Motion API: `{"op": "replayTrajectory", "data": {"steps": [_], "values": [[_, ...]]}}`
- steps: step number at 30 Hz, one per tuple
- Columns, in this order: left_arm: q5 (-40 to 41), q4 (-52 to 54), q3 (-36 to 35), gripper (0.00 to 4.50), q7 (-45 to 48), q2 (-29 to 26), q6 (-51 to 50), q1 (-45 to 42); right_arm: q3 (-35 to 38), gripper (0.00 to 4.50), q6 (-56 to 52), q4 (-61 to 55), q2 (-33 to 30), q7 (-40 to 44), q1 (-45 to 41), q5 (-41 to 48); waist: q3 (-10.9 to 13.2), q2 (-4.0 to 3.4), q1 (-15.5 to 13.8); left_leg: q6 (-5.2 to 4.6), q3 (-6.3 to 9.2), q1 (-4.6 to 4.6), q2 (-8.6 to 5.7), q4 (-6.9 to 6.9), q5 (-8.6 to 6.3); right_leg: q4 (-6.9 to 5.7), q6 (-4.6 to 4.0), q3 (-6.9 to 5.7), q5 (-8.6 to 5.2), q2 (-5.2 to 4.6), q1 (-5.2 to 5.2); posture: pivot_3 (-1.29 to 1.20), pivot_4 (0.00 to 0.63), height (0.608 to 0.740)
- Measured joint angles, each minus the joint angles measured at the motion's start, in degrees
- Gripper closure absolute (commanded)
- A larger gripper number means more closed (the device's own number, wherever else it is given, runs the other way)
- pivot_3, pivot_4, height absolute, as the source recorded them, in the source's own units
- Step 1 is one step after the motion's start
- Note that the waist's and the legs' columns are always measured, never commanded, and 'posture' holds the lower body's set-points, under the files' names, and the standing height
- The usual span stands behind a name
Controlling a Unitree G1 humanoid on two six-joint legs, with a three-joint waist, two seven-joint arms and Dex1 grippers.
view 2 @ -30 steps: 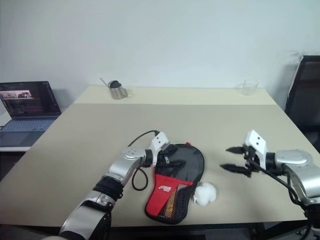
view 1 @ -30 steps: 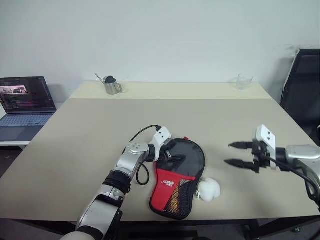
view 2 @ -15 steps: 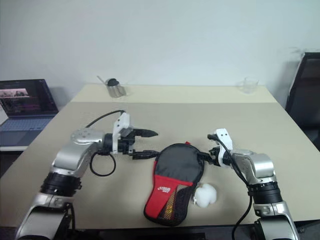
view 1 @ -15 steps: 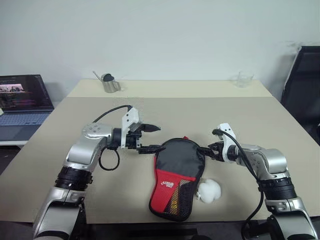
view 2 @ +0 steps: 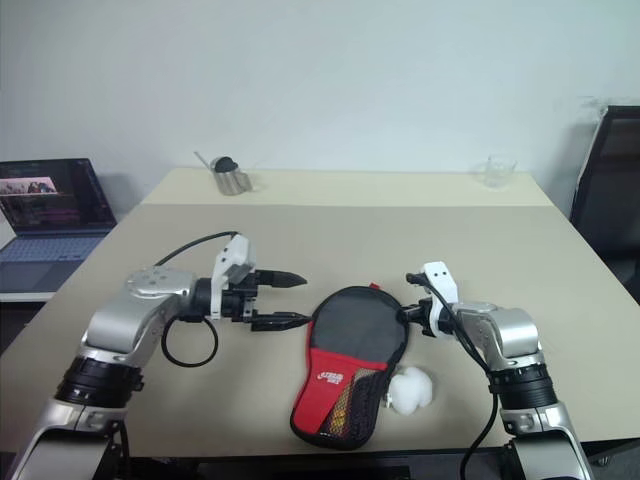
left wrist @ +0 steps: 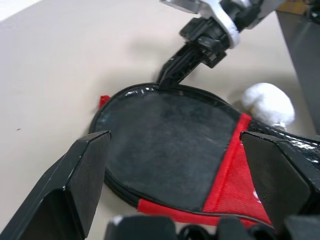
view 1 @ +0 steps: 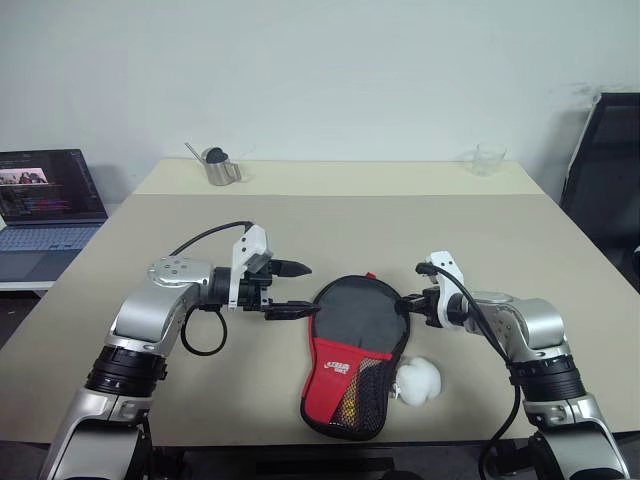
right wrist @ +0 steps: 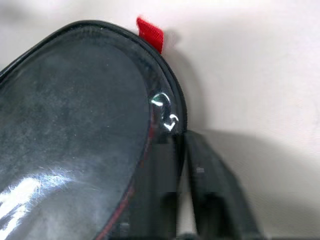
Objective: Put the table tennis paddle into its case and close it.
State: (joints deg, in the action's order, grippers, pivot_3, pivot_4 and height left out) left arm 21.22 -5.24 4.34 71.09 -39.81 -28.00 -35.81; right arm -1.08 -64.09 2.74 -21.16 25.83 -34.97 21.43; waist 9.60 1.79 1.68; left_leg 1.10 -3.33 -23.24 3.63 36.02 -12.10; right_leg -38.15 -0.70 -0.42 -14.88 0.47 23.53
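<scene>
The black and red paddle-shaped fabric case (view 1: 355, 350) lies flat on the wide tan table (view 1: 330, 225), between the two claws. Its round black end points away from the robot and its red mesh end points toward the table's near edge. A small red tab (right wrist: 150, 33) sticks out at the round end. The paddle itself cannot be seen, so I cannot tell if it is inside.

The right claw (view 1: 408, 304) is at the round end's rim, on the case's right side. Its two black fingers (right wrist: 205, 190) are squeezed together right at the rim, beside shiny glints of light on the case's glossy black edge. I cannot tell for sure if a zip pull is pinched between them.

The left claw (view 1: 292, 290) hovers just off the case's left side, pointing toward it. Its fingers are spread wide and hold nothing. The lower fingertip is very near the case's edge.

A fluffy white ball charm (view 1: 418, 379) sits on the table just right of the red end, near the right claw's arm.

Far beyond both claws, a small silver metal cup (view 1: 221, 170) and a clear glass cup (view 1: 487, 160) stand at the table's back edge. An open laptop (view 1: 45, 205) sits off to the left, well away from the left claw. A black chair (view 1: 608, 180) stands off to the right.
</scene>
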Motion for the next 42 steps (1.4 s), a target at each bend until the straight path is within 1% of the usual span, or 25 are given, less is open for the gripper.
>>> {"op": "replayTrajectory", "data": {"steps": [5, 9, 13, 18, 22, 24, 27, 31, 34, 38, 40, 41, 42], "values": [[-0.05, -0.33, -0.05, 0.00, -0.50, -0.23, 0.02, -0.03, -0.73, 4.47, 1.10, 1.61, -0.01, 0.25, -0.86, -0.09, 0.00, 0.00, 0.02, 0.00, -0.01, 0.01, 0.00, 0.01, 0.00, 0.00, 0.00, 0.03, 0.00, 0.00, 0.00, 0.00, 0.150, 0.740], [-0.02, -0.33, -0.06, 0.00, -0.62, -0.26, 0.02, -0.05, -3.13, 4.47, 3.77, 3.30, -0.28, 1.31, -2.08, -1.52, 0.00, 0.01, 0.26, 0.00, 0.00, 0.07, 0.01, 0.02, 0.00, -0.02, -0.01, 0.10, 0.02, 0.02, 0.00, 0.00, 0.150, 0.740], [0.00, -0.34, -0.11, 0.00, -0.98, -0.31, 0.02, -0.13, -8.22, 4.47, 11.71, 9.99, -1.00, 4.07, -6.24, -6.01, 0.05, 0.05, 0.51, -0.01, -0.05, 0.21, 0.01, 0.02, 0.01, -0.17, -0.02, 0.23, 0.04, 0.06, 0.00, 0.00, 0.150, 0.740], [0.00, -0.33, -0.13, 0.00, -1.83, -0.30, 0.02, -0.24, -11.62, 4.47, 23.23, 19.37, -1.00, 7.46, -11.11, -11.30, 0.13, 0.12, 0.36, -0.01, -0.13, 0.19, 0.00, 0.00, 0.01, -0.32, -0.09, 0.33, -0.01, 0.19, 0.13, 0.00, 0.150, 0.740], [0.04, 0.07, -0.17, 0.00, -2.06, -0.33, -0.01, -0.25, -13.96, 4.47, 31.94, 27.64, -0.89, 11.60, -15.25, -15.31, 0.15, 0.15, 0.34, -0.01, -0.33, -0.17, -0.01, 0.05, 0.01, -0.59, -0.09, 0.60, -0.02, 0.23, 0.67, 0.00, 0.150, 0.740], [0.09, 0.29, -0.17, 0.00, -2.47, -0.33, -0.04, -0.24, -14.71, 4.47, 35.22, 30.46, -0.82, 13.62, -16.70, -16.51, 0.16, 0.16, 0.34, -0.01, -0.36, -0.21, 0.00, 0.06, 0.01, -0.63, -0.09, 0.66, -0.02, 0.24, 0.75, 0.00, 0.150, 0.740], [0.18, 0.76, -0.18, 0.00, -2.98, -0.31, -0.11, -0.21, -15.58, 4.47, 38.00, 33.85, -0.29, 15.93, -18.56, -18.64, 0.16, 0.16, 0.42, -0.01, -0.42, -0.20, 0.05, 0.05, 0.01, -0.68, -0.10, 0.73, -0.03, 0.23, 0.80, 0.00, 0.150, 0.740], [0.34, 1.36, -0.17, 0.00, -3.03, -0.03, -0.15, -0.21, -15.26, 4.47, 38.48, 35.84, 0.26, 16.52, -19.39, -19.82, 0.16, 0.16, 0.42, -0.01, -0.45, -0.19, 0.05, 0.06, 0.01, -0.72, -0.11, 0.77, -0.03, 0.23, 0.82, 0.00, 0.150, 0.740], [0.35, 1.38, 0.16, 0.00, -2.92, 1.33, -0.09, -0.23, -14.13, 3.82, 37.86, 35.78, 0.05, 16.83, -19.39, -19.88, 0.16, 0.16, 0.28, 0.00, -0.48, -0.19, 0.03, 0.08, 0.01, -0.76, -0.11, 0.78, -0.03, 0.23, 0.82, 0.00, 0.150, 0.740], [-0.14, -0.15, 1.86, 0.00, -2.83, 3.86, 1.04, -1.39, -12.66, 2.48, 36.05, 34.33, -0.72, 16.81, -19.16, -19.96, 0.17, 0.16, 0.18, 0.00, -0.51, -0.19, 0.01, 0.08, 0.01, -0.75, -0.10, 0.79, -0.03, 0.23, 0.83, 0.00, 0.150, 0.740], [-1.41, -2.75, 3.30, 0.00, -2.98, 6.29, 2.42, -3.63, -11.34, 1.68, 34.33, 31.99, -0.87, 16.31, -18.79, -19.84, 0.17, 0.16, 0.14, 0.00, -0.51, -0.19, 0.01, 0.08, 0.01, -0.76, -0.10, 0.79, -0.03, 0.24, 0.83, 0.00, 0.150, 0.740], [-2.27, -4.09, 4.07, 0.00, -3.08, 7.14, 3.22, -4.68, -10.96, 1.41, 33.37, 30.43, -0.99, 16.14, -18.58, -19.73, 0.16, 0.16, 0.13, 0.00, -0.51, -0.19, 0.01, 0.08, 0.01, -0.76, -0.10, 0.79, -0.03, 0.24, 0.83, 0.00, 0.150, 0.740], [-3.38, -5.75, 4.73, 0.00, -3.52, 8.30, 4.35, -5.81, -10.43, 1.41, 32.19, 28.32, -1.41, 15.99, -18.01, -19.57, 0.16, 0.16, 0.11, 0.00, -0.51, -0.19, 0.00, 0.08, 0.01, -0.76, -0.10, 0.80, -0.03, 0.24, 0.83, 0.00, 0.150, 0.740]]}}
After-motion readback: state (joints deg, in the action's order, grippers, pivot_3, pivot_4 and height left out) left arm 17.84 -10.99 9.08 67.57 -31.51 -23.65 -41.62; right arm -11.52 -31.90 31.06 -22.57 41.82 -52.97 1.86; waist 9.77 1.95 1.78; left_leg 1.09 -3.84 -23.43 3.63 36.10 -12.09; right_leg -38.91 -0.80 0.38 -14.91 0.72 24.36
